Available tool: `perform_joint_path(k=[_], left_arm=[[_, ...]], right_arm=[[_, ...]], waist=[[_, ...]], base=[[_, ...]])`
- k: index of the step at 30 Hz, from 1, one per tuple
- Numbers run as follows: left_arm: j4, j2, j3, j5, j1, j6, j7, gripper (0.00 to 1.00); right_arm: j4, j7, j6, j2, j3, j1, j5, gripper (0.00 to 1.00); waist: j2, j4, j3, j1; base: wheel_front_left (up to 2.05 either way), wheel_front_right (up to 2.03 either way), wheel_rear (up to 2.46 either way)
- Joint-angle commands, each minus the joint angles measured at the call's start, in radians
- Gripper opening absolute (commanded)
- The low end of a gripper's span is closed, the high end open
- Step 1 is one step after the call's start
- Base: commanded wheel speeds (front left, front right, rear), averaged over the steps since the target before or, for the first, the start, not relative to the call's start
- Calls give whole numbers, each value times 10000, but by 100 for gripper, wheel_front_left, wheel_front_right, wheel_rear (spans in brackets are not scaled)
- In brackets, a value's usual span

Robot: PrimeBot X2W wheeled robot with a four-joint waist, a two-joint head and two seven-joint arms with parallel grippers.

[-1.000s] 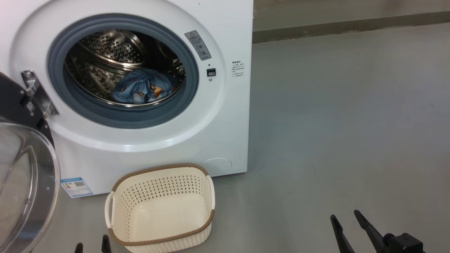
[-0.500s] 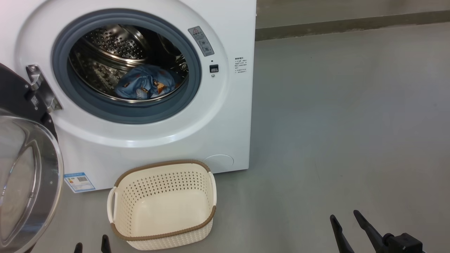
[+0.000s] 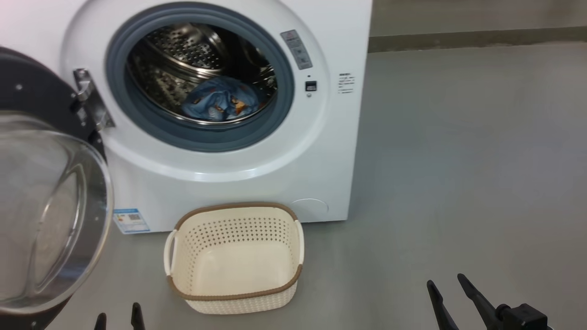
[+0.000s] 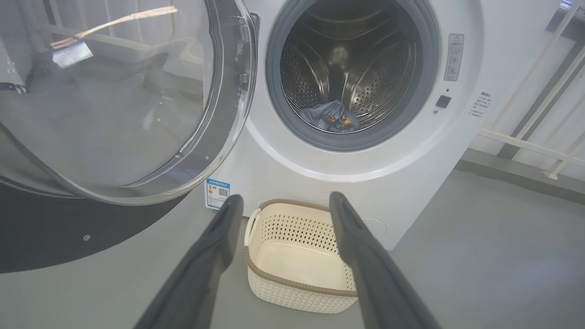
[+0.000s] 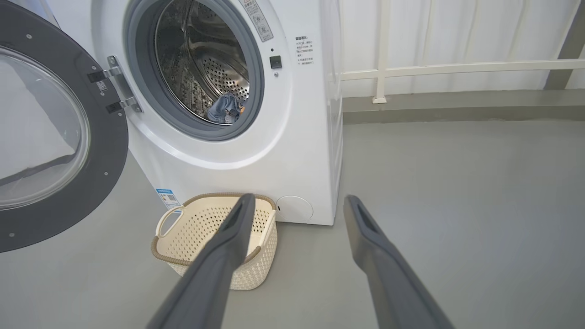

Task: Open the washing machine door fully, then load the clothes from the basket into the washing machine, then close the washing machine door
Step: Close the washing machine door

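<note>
The white washing machine stands with its door swung wide open to the left on a metal hinge. The clothes, a light blue bundle with orange prints, lie inside the steel drum. On the floor before the machine sits the cream basket, with nothing in it. My left gripper shows at the bottom edge, left of the basket, open and holding nothing. My right gripper stands open over bare floor at the lower right. In the left wrist view the left gripper points at the basket, door to its left.
Grey floor stretches to the right of the machine, up to a wall base. A white railing runs along the wall behind. A blue label is stuck low on the machine front.
The whole head view has shifted: machine, door and basket now sit further right, so the camera has turned left. Both grippers remain open in the same spots.
</note>
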Motion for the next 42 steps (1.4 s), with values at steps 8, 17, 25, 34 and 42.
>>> perform_joint_path(k=[8, 17, 25, 34, 42], left_arm=[[-329, 95, 302, 90, -183, 90, -65, 100], [-342, 95, 224, 114, -183, 98, -65, 100], [-332, 95, 197, 100, -199, 43, -65, 100], [-357, 95, 212, 135, -197, 1, -65, 100], [-433, 95, 237, 43, -157, 72, -65, 100]], right_arm=[[-241, -49, 16, -196, 450, -489, -141, 100], [-235, -49, 16, -312, 615, -713, -154, 100], [-223, -49, 16, -377, 822, -896, -171, 100], [-114, -49, 16, -442, 1064, -960, -148, 100], [-62, -49, 16, -528, 1179, -1074, -126, 100]], waist=[[-1, 1580, 67, 0], [-1, 3229, 159, 0], [-1, 4201, 137, 0], [-1, 4651, 103, 0], [-1, 4713, 169, 0]], base=[[0, 0, 0], [0, 0, 0], [0, 0, 0], [0, 0, 0], [0, 0, 0]])
